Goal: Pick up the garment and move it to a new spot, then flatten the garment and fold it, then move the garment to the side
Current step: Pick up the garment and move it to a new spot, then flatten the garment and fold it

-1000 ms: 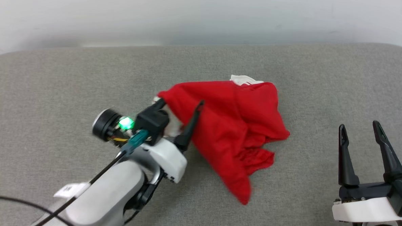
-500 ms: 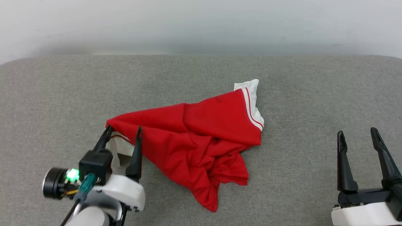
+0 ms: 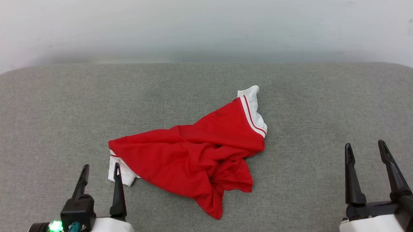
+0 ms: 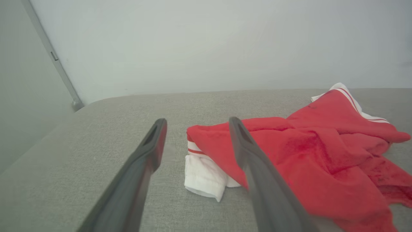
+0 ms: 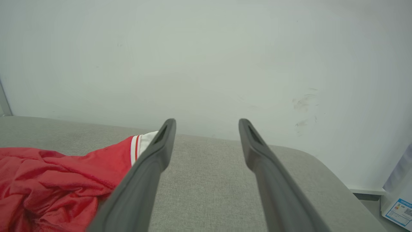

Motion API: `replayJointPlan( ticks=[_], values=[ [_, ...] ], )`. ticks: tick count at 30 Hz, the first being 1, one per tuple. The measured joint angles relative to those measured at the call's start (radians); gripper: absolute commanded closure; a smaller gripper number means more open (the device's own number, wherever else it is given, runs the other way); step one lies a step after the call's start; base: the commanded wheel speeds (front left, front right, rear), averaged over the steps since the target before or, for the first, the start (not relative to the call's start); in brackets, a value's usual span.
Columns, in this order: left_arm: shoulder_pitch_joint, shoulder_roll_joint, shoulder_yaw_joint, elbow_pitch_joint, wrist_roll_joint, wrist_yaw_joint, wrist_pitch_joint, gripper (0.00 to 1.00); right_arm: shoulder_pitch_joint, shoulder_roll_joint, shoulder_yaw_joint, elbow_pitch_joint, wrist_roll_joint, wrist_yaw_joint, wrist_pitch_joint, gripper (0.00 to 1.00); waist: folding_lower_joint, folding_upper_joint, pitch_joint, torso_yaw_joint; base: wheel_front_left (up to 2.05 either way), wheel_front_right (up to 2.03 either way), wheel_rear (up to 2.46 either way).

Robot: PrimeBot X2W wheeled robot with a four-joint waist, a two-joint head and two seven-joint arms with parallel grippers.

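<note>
The garment [image 3: 194,157] lies crumpled on the grey cushion [image 3: 53,116], red with a white sleeve poking out at its lower left and a striped white sleeve at its upper right. My left gripper [image 3: 100,170] stands open at the lower left, its tips just short of the white sleeve, holding nothing. In the left wrist view the garment [image 4: 305,154] spreads to the right of the open left gripper [image 4: 197,124]. My right gripper [image 3: 364,148] is open at the lower right, well clear of the cloth. The right wrist view has the garment [image 5: 64,180] at its lower left.
A pale wall [image 3: 210,22] rises behind the cushion's far edge. The cushion's rounded right corner [image 5: 322,167] drops to the floor, where a white box with a label [image 5: 399,206] stands. Bare cushion lies on both sides of the garment.
My left gripper let go of the garment and drew back toward me; the cloth dropped flatter onto the cushion. The head camera shifted. The right gripper kept its place.
</note>
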Motion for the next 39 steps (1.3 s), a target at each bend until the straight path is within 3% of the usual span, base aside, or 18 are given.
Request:
replayJointPlan(
  ticks=[12,19,29,39],
  values=[
    [0.122,-0.151,0.161,-0.045,0.134,-0.128,0.000,0.00,0.062,0.000,0.010,0.032,0.066,0.000,0.000,0.00,0.0000,0.0000,-0.046,0.006,0.00,0.00,0.00],
    [0.149,-0.208,0.218,-0.054,0.182,-0.200,0.000,0.00,0.096,0.000,0.015,0.043,0.107,0.000,0.000,0.00,-0.0001,0.0000,-0.065,0.011,0.00,0.00,0.00],
    [0.160,-0.246,0.274,-0.056,0.222,-0.264,0.000,0.00,0.110,0.000,0.021,0.044,0.143,0.000,0.000,0.00,0.0000,0.0000,-0.076,0.011,0.00,0.00,0.00],
    [0.164,-0.265,0.305,-0.054,0.239,-0.297,0.000,0.00,0.113,0.000,0.024,0.043,0.143,0.000,0.000,0.00,0.0000,0.0000,-0.080,0.013,0.00,0.00,0.00]
  ],
)
